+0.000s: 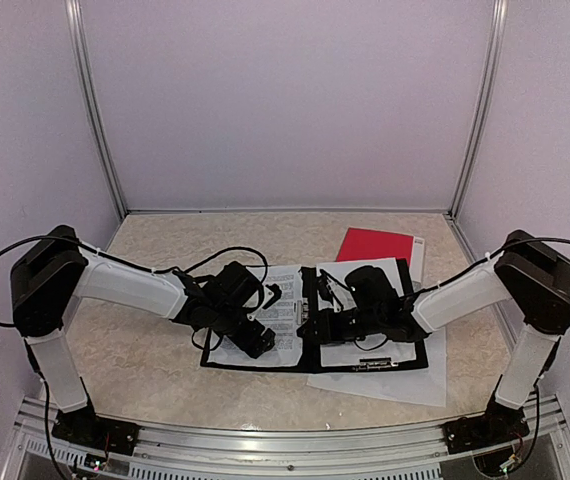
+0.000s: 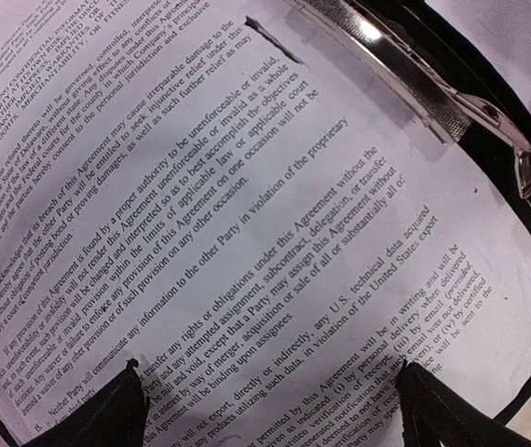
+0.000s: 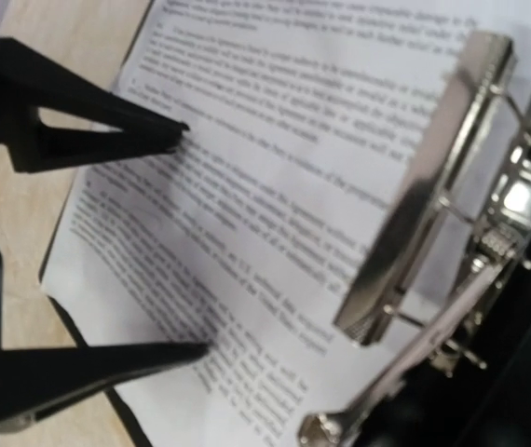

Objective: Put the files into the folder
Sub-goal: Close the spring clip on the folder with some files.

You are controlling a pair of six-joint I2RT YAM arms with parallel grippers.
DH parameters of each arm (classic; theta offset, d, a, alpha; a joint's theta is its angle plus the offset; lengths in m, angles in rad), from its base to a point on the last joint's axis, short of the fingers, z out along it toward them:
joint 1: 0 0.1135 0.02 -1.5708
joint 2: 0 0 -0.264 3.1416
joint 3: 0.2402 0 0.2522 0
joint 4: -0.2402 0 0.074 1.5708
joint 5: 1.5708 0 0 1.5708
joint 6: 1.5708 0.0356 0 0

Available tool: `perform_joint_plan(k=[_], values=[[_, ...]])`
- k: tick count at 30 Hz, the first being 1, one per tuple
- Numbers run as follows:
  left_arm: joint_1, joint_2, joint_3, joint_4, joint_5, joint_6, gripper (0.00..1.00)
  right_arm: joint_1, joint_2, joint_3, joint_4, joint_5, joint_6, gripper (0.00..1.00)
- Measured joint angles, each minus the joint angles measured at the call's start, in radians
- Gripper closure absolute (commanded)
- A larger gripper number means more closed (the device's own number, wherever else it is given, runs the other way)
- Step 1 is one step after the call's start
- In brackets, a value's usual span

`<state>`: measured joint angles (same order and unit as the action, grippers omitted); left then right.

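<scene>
Folder (image 1: 265,362): black, open flat, beige surface (image 1: 155,375) showing around it.
Files (image 1: 287,300): printed pages on the left half, a plain white sheet on the right. A blank sheet (image 1: 410,385) sticks out past the folder's right edge.
Left pincer (image 2: 270,372): spread wide over the left page.
Right pincer (image 3: 191,242): partly spread, holding nothing, beside the metal clip (image 3: 424,186).

A black folder (image 1: 255,362) lies open on the beige surface (image 1: 155,375), between the two arms. Printed files (image 1: 285,300) lie on its left half, a plain white sheet on its right. The left end effector (image 1: 260,345) hangs over the folder's left half, near the front edge. The right end effector (image 1: 317,325) reaches across the spine to the left half. A blank sheet (image 1: 410,385) pokes out from under the folder's front right corner. A red sheet (image 1: 375,245) lies just behind the folder's right half, partly beneath a white page.
</scene>
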<state>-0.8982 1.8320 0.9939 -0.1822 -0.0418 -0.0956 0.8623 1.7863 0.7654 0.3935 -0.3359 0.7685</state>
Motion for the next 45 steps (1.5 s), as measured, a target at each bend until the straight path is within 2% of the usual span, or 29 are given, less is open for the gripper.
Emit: perform_joint_plan(k=[24,45], values=[[-0.002,0.010,0.012,-0.009,-0.018,0.000,0.10,0.000,-0.005,-0.005,0.046,0.011,0.034,0.69],[-0.002,0.014,0.018,-0.012,-0.024,0.000,0.10,-0.024,-0.021,-0.005,0.095,0.010,0.048,0.62]])
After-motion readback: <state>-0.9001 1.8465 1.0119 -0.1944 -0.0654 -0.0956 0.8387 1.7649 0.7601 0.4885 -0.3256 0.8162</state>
